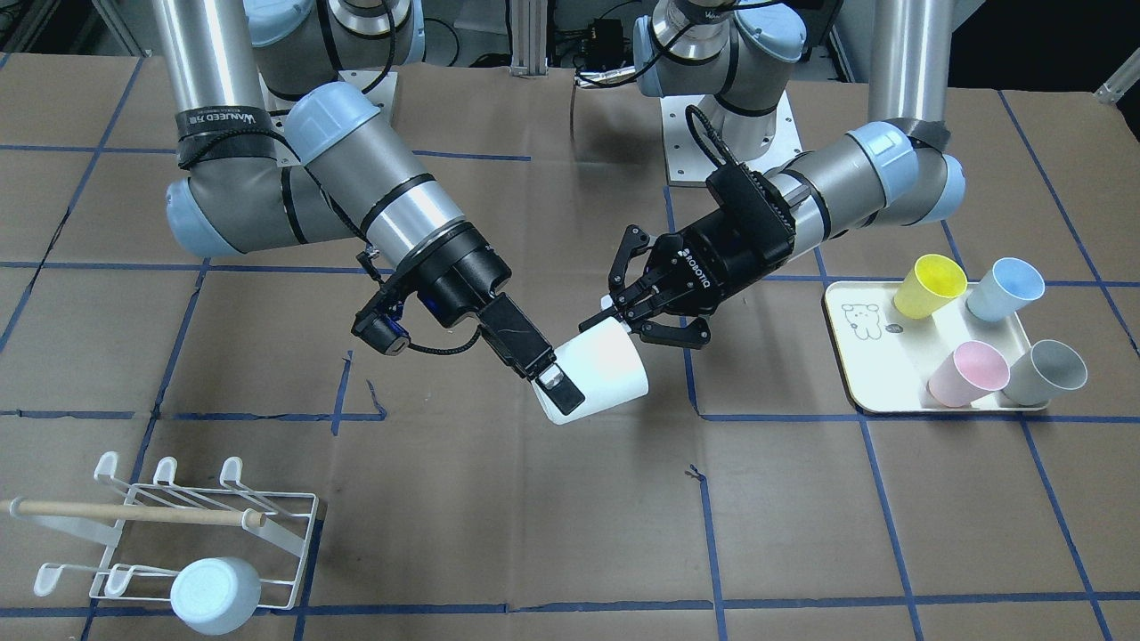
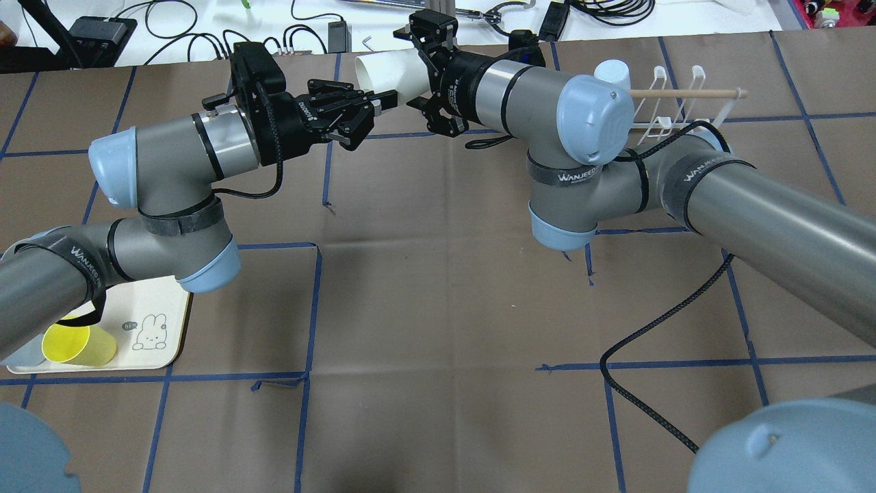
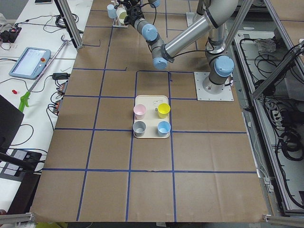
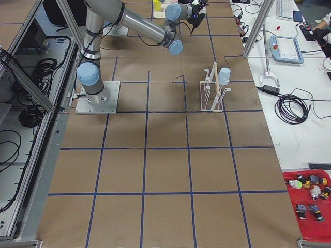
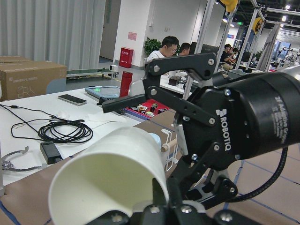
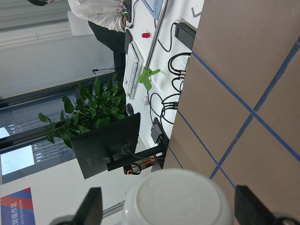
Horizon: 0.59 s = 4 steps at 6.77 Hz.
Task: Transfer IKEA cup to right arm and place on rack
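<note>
Left end effector clamped on rim of IKEA cup, base offered between wide-spread fingers of right end effector for handover.

White cup, white rack, blue-gridded brown table, possibly rabbit-printed cream tray.

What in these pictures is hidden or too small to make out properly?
- Hold of the left gripper on the white cup: the left wrist view cuts its fingers off at the bottom edge.
- One finger of the right gripper: the cup hides it in the front view.
- Side views: both grippers too small.
- Overhead view: the left arm hides part of the tray, the right arm part of the rack.
</note>
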Available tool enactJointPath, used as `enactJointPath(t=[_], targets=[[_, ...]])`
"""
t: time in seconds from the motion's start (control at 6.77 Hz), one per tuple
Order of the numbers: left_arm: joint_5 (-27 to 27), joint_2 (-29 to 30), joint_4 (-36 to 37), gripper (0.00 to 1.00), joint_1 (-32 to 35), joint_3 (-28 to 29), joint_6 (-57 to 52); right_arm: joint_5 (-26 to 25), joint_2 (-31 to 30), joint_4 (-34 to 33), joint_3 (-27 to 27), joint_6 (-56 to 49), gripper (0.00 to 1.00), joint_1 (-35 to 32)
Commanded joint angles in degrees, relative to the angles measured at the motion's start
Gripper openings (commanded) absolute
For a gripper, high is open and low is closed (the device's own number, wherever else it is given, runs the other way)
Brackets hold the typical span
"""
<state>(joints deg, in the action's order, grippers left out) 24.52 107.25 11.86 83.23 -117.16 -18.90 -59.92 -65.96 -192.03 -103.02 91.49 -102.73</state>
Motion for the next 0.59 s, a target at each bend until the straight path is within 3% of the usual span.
enactJointPath(t=[0.0,0.44], targets=[[0.0,-0.2,0.0,0.0,0.0,0.0,0.09,0.16,0.21,-0.01,0.19,0.09,0.99,-0.28],[0.0,-0.29,0.0,0.01,0.0,0.0,0.18,0.16,-0.05,0.34,0.27,0.09,0.99,-0.28]])
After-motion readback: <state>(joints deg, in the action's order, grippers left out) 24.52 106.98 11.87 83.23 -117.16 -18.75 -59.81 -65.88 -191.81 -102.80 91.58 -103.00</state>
